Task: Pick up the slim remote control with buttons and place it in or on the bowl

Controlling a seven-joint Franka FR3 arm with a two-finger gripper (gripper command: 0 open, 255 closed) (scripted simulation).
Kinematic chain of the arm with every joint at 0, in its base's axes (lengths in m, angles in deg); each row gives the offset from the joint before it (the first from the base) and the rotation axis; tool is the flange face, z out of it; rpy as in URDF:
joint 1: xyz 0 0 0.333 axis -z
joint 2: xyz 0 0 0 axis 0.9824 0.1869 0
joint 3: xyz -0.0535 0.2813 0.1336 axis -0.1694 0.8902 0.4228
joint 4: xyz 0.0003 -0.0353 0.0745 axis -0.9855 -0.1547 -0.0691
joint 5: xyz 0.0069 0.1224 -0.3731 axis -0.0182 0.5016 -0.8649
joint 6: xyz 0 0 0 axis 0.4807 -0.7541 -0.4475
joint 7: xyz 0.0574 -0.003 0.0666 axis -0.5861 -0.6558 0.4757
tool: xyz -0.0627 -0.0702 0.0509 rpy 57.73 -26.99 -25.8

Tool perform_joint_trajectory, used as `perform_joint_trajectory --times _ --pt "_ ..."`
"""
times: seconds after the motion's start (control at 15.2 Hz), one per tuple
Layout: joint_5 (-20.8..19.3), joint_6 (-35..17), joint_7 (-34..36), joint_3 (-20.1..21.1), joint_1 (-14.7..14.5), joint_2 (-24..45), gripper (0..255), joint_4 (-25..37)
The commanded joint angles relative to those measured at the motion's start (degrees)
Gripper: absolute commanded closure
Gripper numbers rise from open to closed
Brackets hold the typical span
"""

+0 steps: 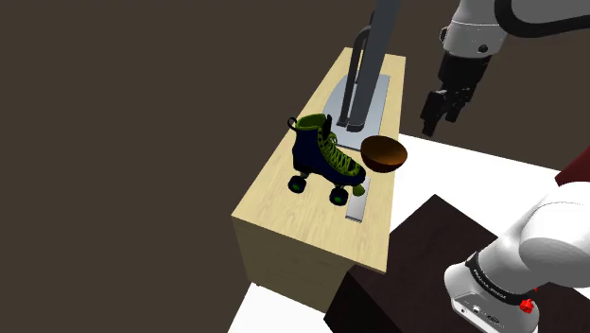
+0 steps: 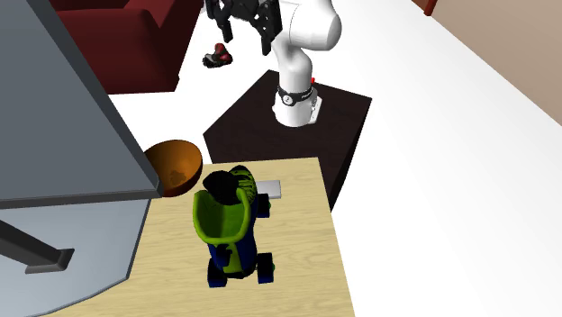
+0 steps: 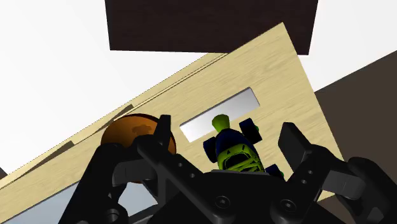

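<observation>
Black 2-finger gripper hovering high w/ fingers spread, empty. Slim flat grey remote lying on wood table beside blue-green roller skate, near brown bowl. Risk: fingers clipping skate, shoving remote.

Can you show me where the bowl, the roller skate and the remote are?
bowl [image 1: 384,156]: shoulder view, on its brown wall.
roller skate [image 1: 310,153]: shoulder view, on the dark blue side of the boot.
remote [image 3: 202,124]: wrist view, on its flat pale top.
</observation>
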Motion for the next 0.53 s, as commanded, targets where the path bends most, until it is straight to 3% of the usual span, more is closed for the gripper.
perform_joint_trajectory --times 0.0,0.46 --pt "0.0 0.0 0.0 0.0 0.0 0.0 0 0.0" --pt "5.2 -14.7 12.7 5.0 1.5 -0.7 0 -13.3"
